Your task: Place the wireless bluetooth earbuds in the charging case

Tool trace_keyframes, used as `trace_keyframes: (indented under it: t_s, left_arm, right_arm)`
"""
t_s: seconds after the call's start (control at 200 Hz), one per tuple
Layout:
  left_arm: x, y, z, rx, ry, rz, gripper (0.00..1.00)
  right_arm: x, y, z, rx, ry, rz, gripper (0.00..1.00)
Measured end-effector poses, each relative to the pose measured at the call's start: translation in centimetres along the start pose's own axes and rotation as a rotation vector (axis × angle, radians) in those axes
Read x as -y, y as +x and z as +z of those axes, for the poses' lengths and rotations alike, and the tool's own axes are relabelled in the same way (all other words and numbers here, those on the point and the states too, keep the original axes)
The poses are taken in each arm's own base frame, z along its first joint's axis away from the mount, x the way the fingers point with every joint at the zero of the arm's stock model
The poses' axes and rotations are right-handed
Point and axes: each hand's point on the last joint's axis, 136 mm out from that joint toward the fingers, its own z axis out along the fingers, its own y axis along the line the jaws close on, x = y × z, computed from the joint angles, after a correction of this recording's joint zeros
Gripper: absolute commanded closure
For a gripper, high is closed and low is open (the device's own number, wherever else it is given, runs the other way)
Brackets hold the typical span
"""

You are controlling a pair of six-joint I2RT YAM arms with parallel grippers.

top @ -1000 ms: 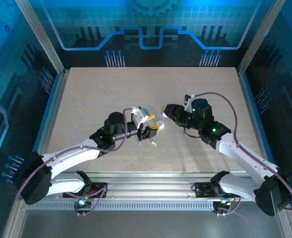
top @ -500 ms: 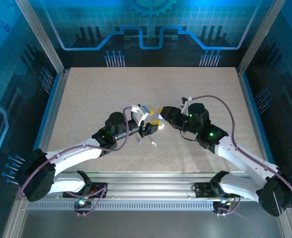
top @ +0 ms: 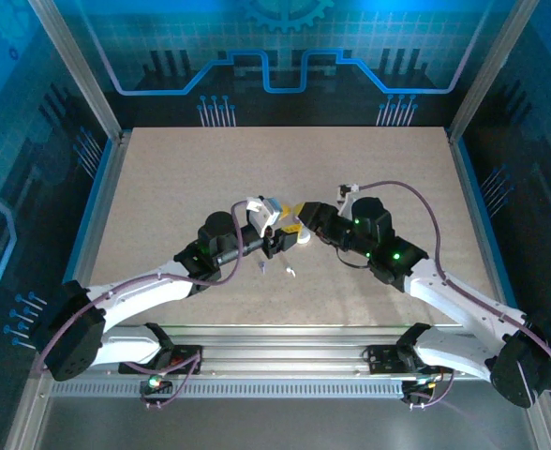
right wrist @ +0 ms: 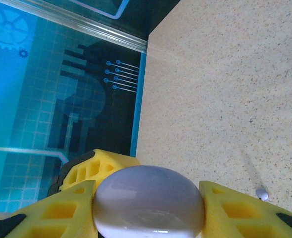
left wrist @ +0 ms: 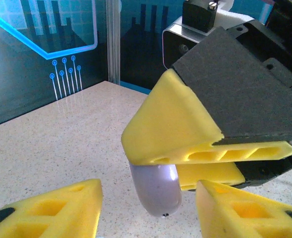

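Right wrist view: lavender charging case (right wrist: 148,201) is seen clamped between right gripper (right wrist: 148,215) pads; one earbud (right wrist: 262,195) is seen on table (right wrist: 225,74), 3 o'clock of case.

Left wrist view: left gripper (left wrist: 148,198) jaws are held apart, case flanked, gap visible each side.

Top view: two pale earbuds (top: 290,272) are seen on table at 6–7 o'clock of case. Both arms are stretched inward, grippers nose to nose near table centre.
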Motion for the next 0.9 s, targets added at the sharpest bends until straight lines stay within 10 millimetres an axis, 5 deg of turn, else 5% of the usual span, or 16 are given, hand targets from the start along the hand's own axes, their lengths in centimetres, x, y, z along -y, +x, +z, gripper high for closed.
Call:
trace_keyframes:
  t_s: [0.9]
  left_arm:
    - [0.13, -0.26, 0.41, 0.024, 0.006, -0.057, 0.73]
  right_arm:
    - [-0.89, 0.34, 0.12, 0.007, -0.026, -0.009, 0.59]
